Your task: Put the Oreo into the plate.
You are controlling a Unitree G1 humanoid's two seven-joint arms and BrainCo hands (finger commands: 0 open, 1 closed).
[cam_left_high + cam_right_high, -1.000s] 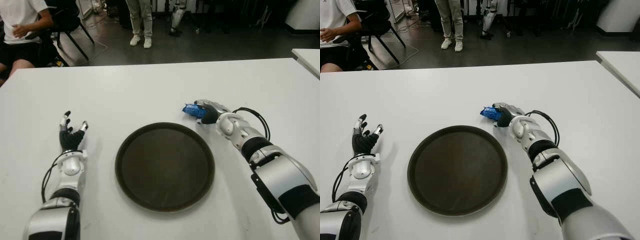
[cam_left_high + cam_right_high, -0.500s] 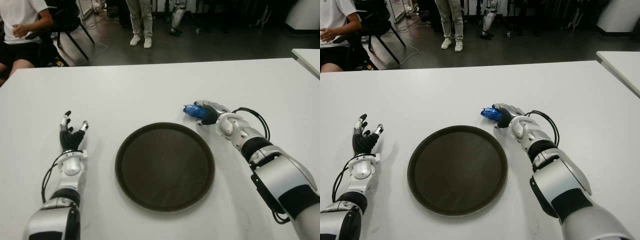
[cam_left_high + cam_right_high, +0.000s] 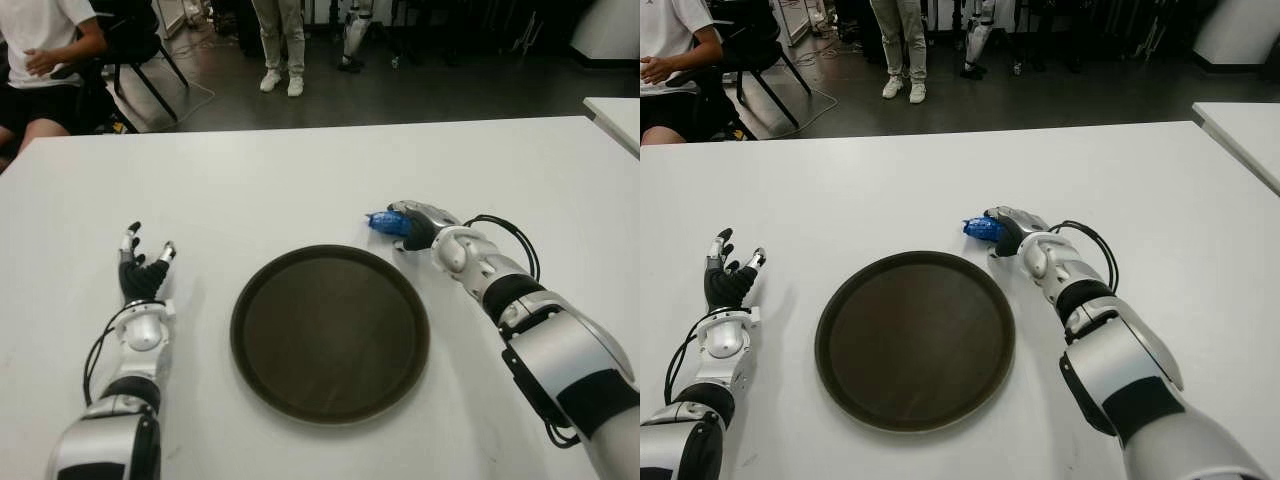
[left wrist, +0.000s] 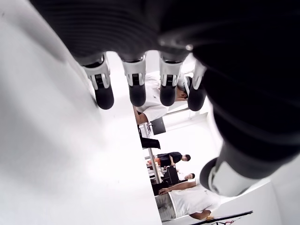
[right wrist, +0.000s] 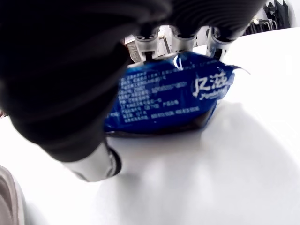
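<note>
White table [image 3: 300, 180], dark floor [image 3: 420, 90] beyond

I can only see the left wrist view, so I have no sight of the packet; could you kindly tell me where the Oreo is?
Observer: The blue Oreo packet is in the right hand, fingers closed over it.
Operator: Is it over the plate?
Observer: No, it shows just beyond the far right rim of the dark plate, which holds nothing.
Operator: And my left hand?
Observer: The left hand shows left of the plate, fingers spread.
</note>
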